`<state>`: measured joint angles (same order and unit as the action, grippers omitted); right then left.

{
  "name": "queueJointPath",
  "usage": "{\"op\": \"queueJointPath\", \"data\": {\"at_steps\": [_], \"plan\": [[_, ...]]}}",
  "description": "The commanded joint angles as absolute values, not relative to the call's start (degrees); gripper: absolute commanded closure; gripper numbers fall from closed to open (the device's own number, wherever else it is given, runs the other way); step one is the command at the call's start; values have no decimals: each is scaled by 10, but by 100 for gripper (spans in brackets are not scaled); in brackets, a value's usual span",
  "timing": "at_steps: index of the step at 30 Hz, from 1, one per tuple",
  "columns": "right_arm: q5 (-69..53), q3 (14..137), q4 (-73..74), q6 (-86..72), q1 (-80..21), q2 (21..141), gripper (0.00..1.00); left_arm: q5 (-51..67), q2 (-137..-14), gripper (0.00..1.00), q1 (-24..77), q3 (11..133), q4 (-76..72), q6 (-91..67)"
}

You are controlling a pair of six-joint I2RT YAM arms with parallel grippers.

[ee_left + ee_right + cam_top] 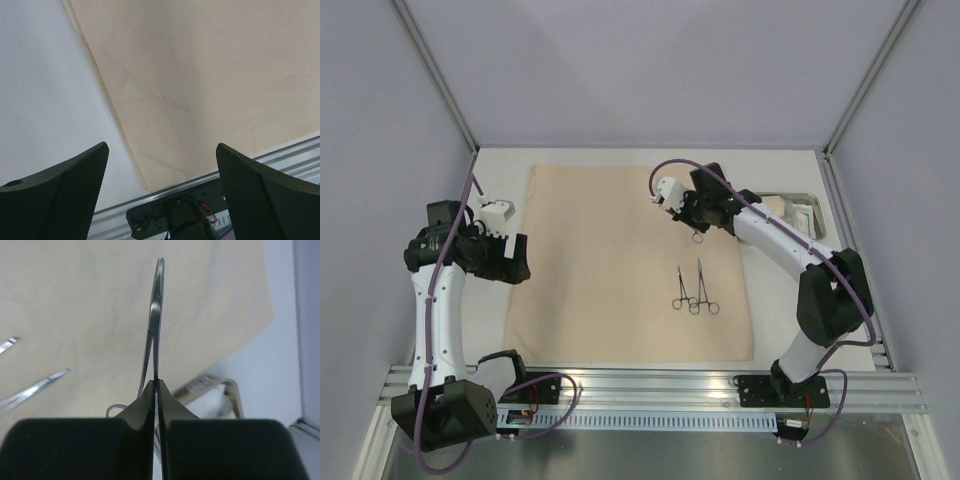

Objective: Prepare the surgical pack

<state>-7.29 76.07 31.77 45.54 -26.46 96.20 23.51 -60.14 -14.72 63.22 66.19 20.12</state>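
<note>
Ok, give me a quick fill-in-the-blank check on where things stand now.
The right gripper is shut on a ___.
___ clamps lie flat on the cloth.
The left gripper is ___.
The tray sits off the cloth's ___ edge.
Missing: clamp; two; open; right.

One tan cloth sheet [620, 260], three steel clamps [703, 288], one steel tray [812, 200], two robot arms [432, 310]

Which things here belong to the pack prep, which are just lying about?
Job: tan sheet; two clamps on it; third clamp in the right jaws; steel tray with white packets.
Not job: aluminium rail; purple cables.
</note>
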Motion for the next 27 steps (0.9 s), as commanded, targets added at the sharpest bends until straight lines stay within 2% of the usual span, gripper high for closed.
{"op": "queueJointPath", "data": {"at_steps": [1,6,12,17,27], "plan": [[-41,762,337,632,-214,936,99,227,-610,3,-149,662,649,215],[23,780,356,709,-129,951,100,213,-634,3,-149,670,635,217],[10,757,301,796,-55,948,99,209,-652,3,-149,695,632,217],[-9,754,290,836,-34,961,100,218,-671,3,-149,708,638,229],[-1,642,181,883,-12,939,100,272,-677,3,-149,732,647,270]]}}
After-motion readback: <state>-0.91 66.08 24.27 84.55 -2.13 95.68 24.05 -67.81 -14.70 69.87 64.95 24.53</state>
